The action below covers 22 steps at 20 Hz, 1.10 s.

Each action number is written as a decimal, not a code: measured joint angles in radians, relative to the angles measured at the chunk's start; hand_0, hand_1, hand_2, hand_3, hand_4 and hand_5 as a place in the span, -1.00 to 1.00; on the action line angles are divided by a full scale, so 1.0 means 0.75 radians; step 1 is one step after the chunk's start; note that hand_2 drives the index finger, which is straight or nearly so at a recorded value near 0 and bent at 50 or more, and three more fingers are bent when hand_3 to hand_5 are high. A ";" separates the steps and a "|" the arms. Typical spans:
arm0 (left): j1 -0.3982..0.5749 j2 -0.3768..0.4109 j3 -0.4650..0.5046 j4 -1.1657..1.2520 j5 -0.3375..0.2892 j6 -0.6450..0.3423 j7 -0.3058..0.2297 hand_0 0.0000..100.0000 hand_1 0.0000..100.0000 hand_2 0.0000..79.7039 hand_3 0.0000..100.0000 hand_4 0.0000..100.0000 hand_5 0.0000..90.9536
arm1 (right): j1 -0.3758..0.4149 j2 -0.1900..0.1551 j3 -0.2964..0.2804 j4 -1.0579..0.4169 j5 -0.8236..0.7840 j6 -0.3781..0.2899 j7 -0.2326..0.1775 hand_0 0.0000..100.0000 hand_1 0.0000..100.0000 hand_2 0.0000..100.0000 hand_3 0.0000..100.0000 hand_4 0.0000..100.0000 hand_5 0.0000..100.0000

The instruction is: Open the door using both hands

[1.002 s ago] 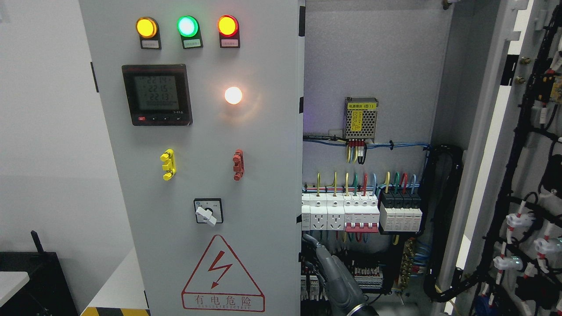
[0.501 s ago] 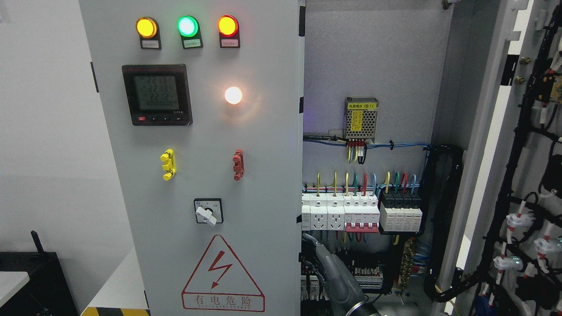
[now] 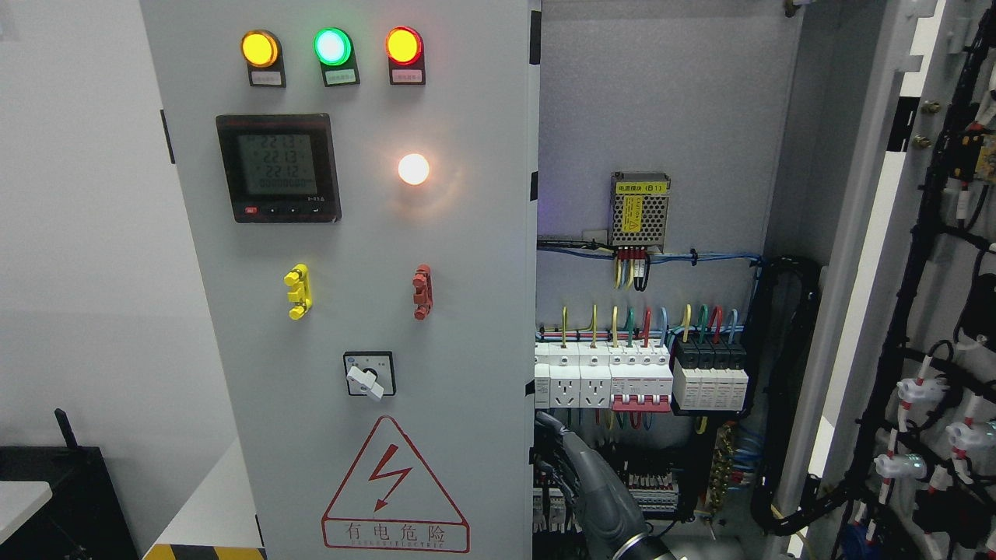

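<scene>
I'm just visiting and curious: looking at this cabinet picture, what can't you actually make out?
All in the head view:
- The hand: its arm leaves the bottom edge near the middle, so which arm it is stays unclear; the fingertips disappear behind the left door's edge.
- The second hand: not in view.
- The small labels under the three indicator lights: too small to read.
- The right door's wiring: cut off by the right edge.

hand (image 3: 580, 474) cut off at bottom edge, fingers perhaps behind door (image 3: 467, 311) edge
</scene>
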<state>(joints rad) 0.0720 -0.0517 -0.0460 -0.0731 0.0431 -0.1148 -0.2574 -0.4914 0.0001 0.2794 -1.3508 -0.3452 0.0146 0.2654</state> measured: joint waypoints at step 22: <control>0.000 0.000 0.000 0.000 0.000 0.000 0.000 -1.00 -1.00 -1.00 -1.00 -1.00 -1.00 | -0.031 0.000 -0.002 0.024 -0.008 -0.006 0.101 -0.23 -1.00 -1.00 -1.00 -1.00 -1.00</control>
<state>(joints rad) 0.0720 -0.0519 -0.0461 -0.0732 0.0428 -0.1148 -0.2574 -0.5143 0.0000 0.2780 -1.3324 -0.3512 0.0098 0.3411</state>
